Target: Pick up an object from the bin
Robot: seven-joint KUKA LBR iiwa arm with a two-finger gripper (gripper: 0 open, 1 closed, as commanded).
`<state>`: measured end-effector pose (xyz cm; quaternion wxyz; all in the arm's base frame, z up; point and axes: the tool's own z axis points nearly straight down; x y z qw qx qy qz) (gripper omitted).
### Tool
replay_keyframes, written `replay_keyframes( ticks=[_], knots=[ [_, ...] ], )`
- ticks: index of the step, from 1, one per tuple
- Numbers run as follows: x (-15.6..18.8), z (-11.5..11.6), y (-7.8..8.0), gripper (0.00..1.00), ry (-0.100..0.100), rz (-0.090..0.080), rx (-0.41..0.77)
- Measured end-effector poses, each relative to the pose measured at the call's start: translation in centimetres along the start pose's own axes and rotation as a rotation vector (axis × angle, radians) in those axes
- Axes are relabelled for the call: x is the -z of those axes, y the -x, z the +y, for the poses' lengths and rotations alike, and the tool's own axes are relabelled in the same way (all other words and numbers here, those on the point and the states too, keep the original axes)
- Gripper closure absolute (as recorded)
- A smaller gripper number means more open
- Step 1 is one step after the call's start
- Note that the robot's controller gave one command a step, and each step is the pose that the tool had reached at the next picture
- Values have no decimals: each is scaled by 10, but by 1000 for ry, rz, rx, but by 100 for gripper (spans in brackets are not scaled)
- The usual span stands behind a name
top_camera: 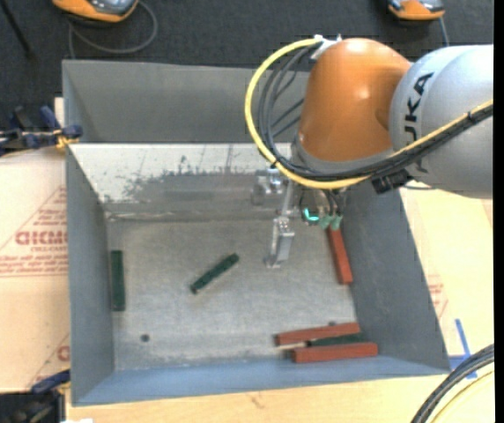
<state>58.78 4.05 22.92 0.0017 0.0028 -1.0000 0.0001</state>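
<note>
Red-brown sticks (336, 352), 2 together, lay at the bin's (85, 236) near edge by its right corner. Farther in, a green stick (214, 273) lay mid-floor and another green bar (117, 280) along the left wall. Beyond, the gripper (292, 236) hung low just beside a red stick (340, 256) at the right wall; whether the claw was open or closed could not be told.

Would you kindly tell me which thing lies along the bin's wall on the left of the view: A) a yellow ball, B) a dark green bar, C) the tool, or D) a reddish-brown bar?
B: a dark green bar lies lengthwise beside the left wall, while the reddish-brown bars lie towards the right side and the lower right corner.
</note>
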Motion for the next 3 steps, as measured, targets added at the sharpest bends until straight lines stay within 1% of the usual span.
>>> replay_keyframes(
  ticks=[1,2,3],
  knots=[
    [-163,20,19,0,2,0,-42],
    [-158,20,22,100,3,-8,-44],
    [-22,46,26,100,1,-16,9]
  ],
)
